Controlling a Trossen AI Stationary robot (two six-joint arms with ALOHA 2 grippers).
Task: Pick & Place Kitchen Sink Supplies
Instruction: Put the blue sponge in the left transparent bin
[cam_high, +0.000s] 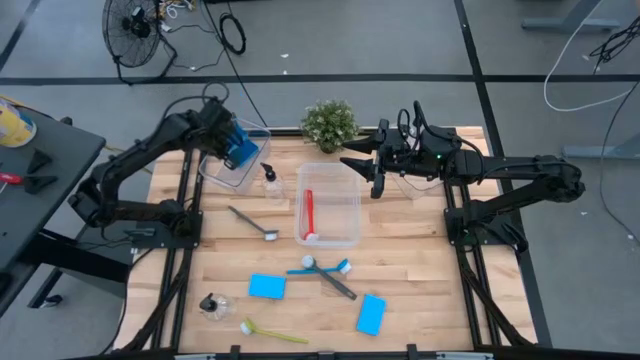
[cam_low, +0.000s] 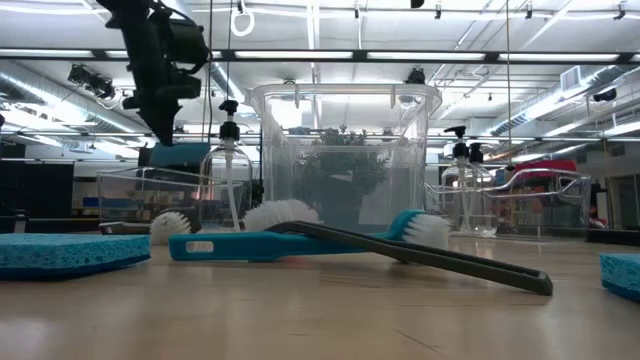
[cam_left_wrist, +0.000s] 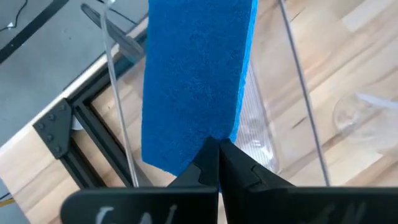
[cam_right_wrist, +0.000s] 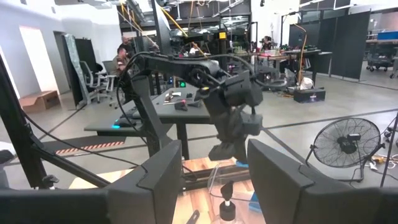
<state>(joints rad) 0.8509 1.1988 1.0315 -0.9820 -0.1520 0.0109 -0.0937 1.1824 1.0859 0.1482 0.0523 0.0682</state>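
Left gripper (cam_high: 240, 152) is pinching a blue sponge (cam_left_wrist: 196, 81) over the left bin (cam_high: 222, 172). Right gripper (cam_high: 372, 172) is hanging by the middle bin (cam_high: 345, 215), fingers spread.

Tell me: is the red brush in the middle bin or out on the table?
In. The high view shows the red brush lying inside the middle clear bin, within its walls, beside the potted plant.

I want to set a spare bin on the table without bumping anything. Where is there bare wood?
Bare wood lies right of the centre bin, ahead of the right pincer, and near the left edge below the left bin. Crowded: the front strip with crossed brushes, sponges and pump bottle.
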